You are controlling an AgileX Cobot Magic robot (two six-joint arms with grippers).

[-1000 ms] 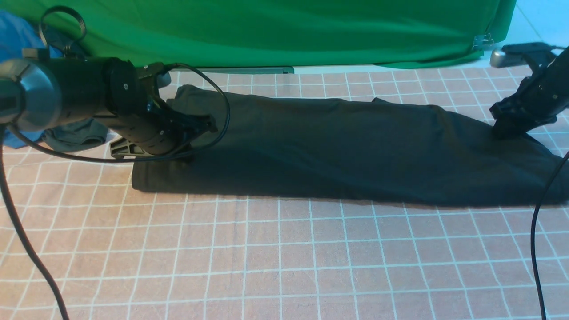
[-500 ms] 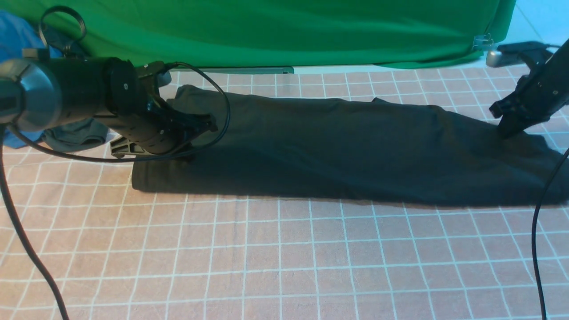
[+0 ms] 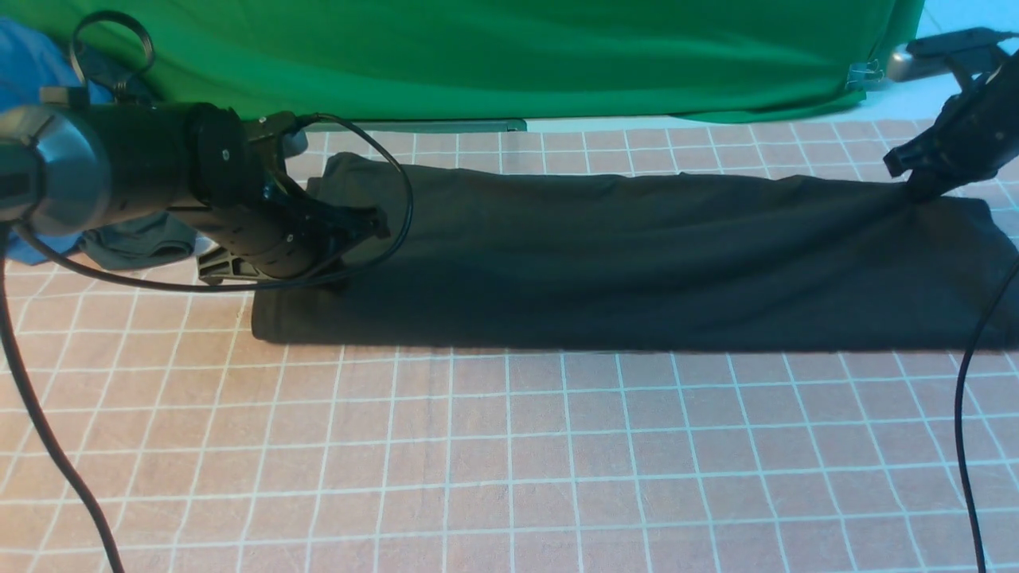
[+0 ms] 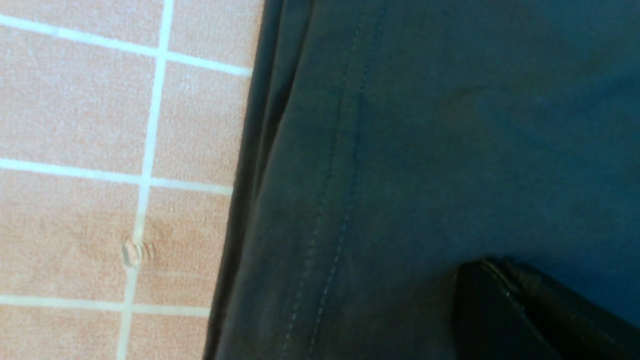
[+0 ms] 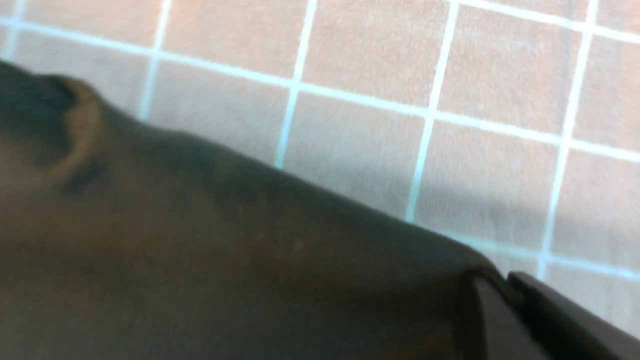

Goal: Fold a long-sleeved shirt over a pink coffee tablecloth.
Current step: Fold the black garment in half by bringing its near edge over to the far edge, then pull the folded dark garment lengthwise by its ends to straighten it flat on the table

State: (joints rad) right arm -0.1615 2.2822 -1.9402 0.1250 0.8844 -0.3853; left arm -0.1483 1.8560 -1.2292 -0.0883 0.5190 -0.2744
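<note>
Long-sleeved shirt [image 3: 621, 263] lies as flat band across far half of pink coffee tablecloth [image 3: 509, 461], near edge straight, wide cloth showing nearside. Right gripper [image 3: 922, 191] pinches far-right edge. Left gripper [image 4: 495, 280] jaws together on left end; grip unclear.

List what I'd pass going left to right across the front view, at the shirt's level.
blue garment → dark grey garment → left fingers → long-sleeved shirt → right fingers

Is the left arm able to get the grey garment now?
Probably not yet: the grey garment lies close beside it, nothing between, but the left fingers are shut on the shirt.
</note>
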